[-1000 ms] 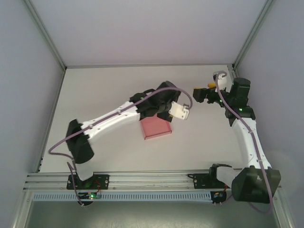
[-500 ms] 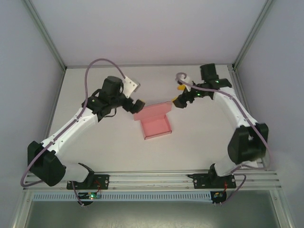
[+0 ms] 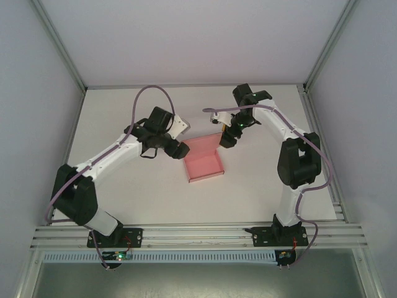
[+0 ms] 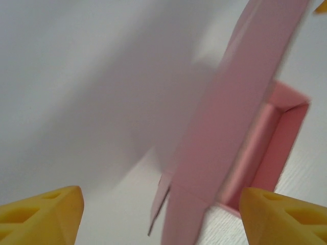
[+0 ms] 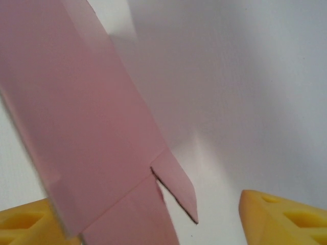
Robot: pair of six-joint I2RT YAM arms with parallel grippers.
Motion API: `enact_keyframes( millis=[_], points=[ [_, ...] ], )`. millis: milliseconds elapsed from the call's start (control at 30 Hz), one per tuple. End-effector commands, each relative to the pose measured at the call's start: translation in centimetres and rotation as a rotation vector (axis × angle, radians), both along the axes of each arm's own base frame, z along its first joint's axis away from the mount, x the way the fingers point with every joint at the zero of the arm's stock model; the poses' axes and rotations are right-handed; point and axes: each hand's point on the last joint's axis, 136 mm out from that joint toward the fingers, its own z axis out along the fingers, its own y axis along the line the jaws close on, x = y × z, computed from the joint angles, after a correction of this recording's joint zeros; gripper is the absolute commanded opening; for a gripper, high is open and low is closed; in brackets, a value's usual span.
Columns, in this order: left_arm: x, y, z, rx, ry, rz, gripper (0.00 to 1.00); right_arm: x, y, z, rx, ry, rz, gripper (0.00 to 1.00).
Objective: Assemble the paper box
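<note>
1. Table: the left arm and right arm are reached inward over it from the near edge.
2. Box: it is set mid-table, with its lid raised along the far edge.
3. Left gripper is held at the lid's left end and right gripper at its right end. The fingers of each are spread apart around the lid, unclamped.

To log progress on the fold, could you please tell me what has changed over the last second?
The left gripper swung back off the paper box, leftward, and now sits at the left end of its raised lid; the right gripper came in from the right to the lid's right end. Both jaws stand open astride the lid, gripping nothing. The box's base stayed put.
</note>
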Motion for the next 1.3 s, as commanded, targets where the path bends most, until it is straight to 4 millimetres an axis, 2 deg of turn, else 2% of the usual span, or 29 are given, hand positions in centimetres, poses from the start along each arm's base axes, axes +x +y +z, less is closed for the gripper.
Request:
enact_keyframes(
  millis=[0,67,133,167,200,233,267,333,400,467,533,600,700,833,900,967,1033,1133,1200,1267],
  points=[
    [0.6,0.7,-0.8,0.075,0.026,-0.032,0.73,0.4,-0.1,-0.3,-0.045,0.001,0.01,0.7],
    [0.6,0.5,-1.2,0.078,0.043,-0.043,0.65,0.6,0.1,-0.4,-0.036,0.003,0.012,0.61],
    [0.6,0.3,-1.2,0.072,0.04,-0.054,0.52,0.6,0.5,-0.3,-0.018,0.009,0.02,0.44],
    [0.8,0.3,-1.1,0.072,0.038,-0.049,0.43,0.6,0.7,-0.3,-0.016,0.012,0.02,0.35],
    [0.8,0.4,-1.0,0.07,0.042,-0.043,0.37,0.6,0.8,-0.4,-0.019,0.018,0.015,0.22],
    [0.8,0.3,-0.8,0.07,0.047,-0.038,0.34,0.4,1.0,-0.4,-0.023,0.027,0.018,0.14],
    [0.8,0.3,-0.6,0.066,0.047,-0.031,0.28,0.2,1.1,-0.3,-0.026,0.033,0.015,0.07],
    [1.2,0.4,-0.3,0.066,0.047,-0.001,0.16,0.3,1.4,0.0,-0.018,0.031,-0.019,0.0],
    [2.1,0.7,0.0,0.074,0.036,0.058,0.04,0.8,1.7,0.4,0.001,0.013,-0.093,0.0],
    [2.7,0.5,0.3,0.073,0.029,0.085,0.0,1.2,1.9,1.1,0.031,-0.014,-0.153,0.0],
    [3.6,0.3,0.8,0.073,0.012,0.122,0.0,1.7,2.0,1.8,0.041,-0.052,-0.229,0.0],
    [4.4,-0.2,1.2,0.066,0.011,0.159,0.0,3.1,1.7,2.5,0.044,-0.108,-0.378,0.0],
    [5.0,-1.4,1.5,0.049,0.017,0.172,0.0,3.2,1.5,3.4,0.085,-0.126,-0.497,0.0],
    [7.7,-1.6,1.5,0.019,-0.004,0.317,0.0,3.3,0.8,4.4,0.142,-0.154,-0.68,0.0],
    [8.8,-2.5,1.9,-0.039,-0.008,0.36,0.0,3.7,0.1,4.6,0.166,-0.156,-0.808,0.0],
    [9.6,-4.1,2.1,-0.125,-0.005,0.37,0.0,3.6,0.6,3.9,0.211,-0.108,-0.887,0.0],
    [10.3,-5.3,2.2,-0.183,0.0,0.39,0.0,4.1,0.1,3.5,0.232,-0.127,-0.989,0.0],
    [11.7,-6.0,2.1,-0.22,-0.006,0.435,0.0,5.6,-0.2,4.2,0.345,-0.165,-1.121,0.0],
    [12.4,-6.5,2.0,-0.256,-0.008,0.453,0.0,6.4,0.3,4.9,0.453,-0.168,-1.174,0.0],
    [12.7,-6.8,1.5,-0.28,0.001,0.476,0.0,6.6,1.2,4.8,0.52,-0.155,-1.197,0.0]
  ],
)
